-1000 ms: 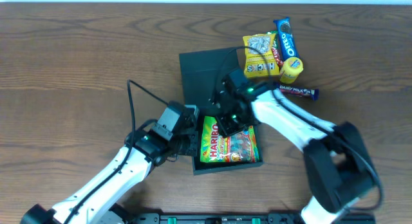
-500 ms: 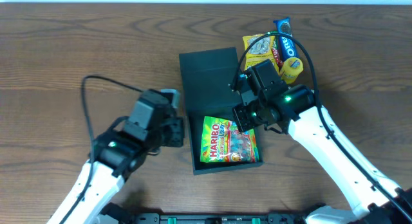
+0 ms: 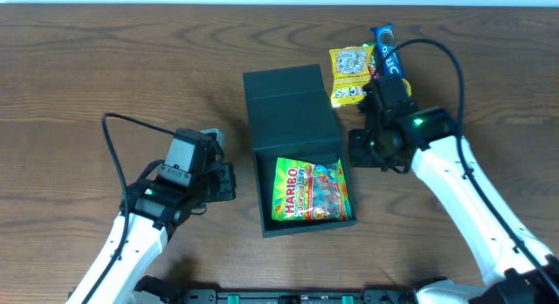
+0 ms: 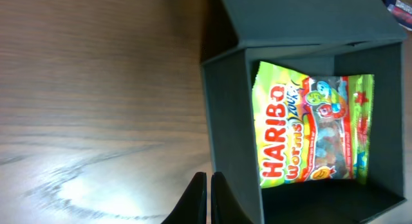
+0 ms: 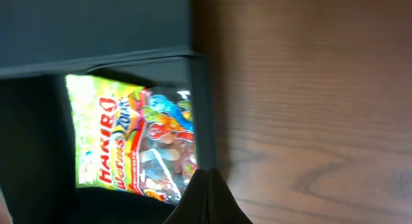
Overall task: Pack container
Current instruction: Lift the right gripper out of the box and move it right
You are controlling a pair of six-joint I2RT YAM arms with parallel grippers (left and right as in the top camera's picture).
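Observation:
The dark container [image 3: 258, 189] stands open mid-table, its flap lid [image 3: 288, 103] folded back. A Haribo packet [image 3: 310, 190] lies flat inside; it also shows in the left wrist view [image 4: 312, 130] and the right wrist view [image 5: 132, 137]. My left gripper [image 3: 229, 182] is shut and empty, left of the container's wall [image 4: 232, 127]; its fingertips [image 4: 209, 188] touch. My right gripper [image 3: 356, 149] is shut and empty, just right of the container; it shows closed in the right wrist view [image 5: 207, 195] beside the wall [image 5: 201, 114].
A pile of snacks lies behind the right arm: a yellow packet [image 3: 349, 72], a blue Oreo pack [image 3: 386, 49] and other pieces partly hidden by the arm. Bare wooden table [image 3: 105, 77] lies to the left and at the front.
Both grippers pulled away from the container: the left one moved up and left, the right one moved right and up, out of the box. The Haribo packet stays inside.

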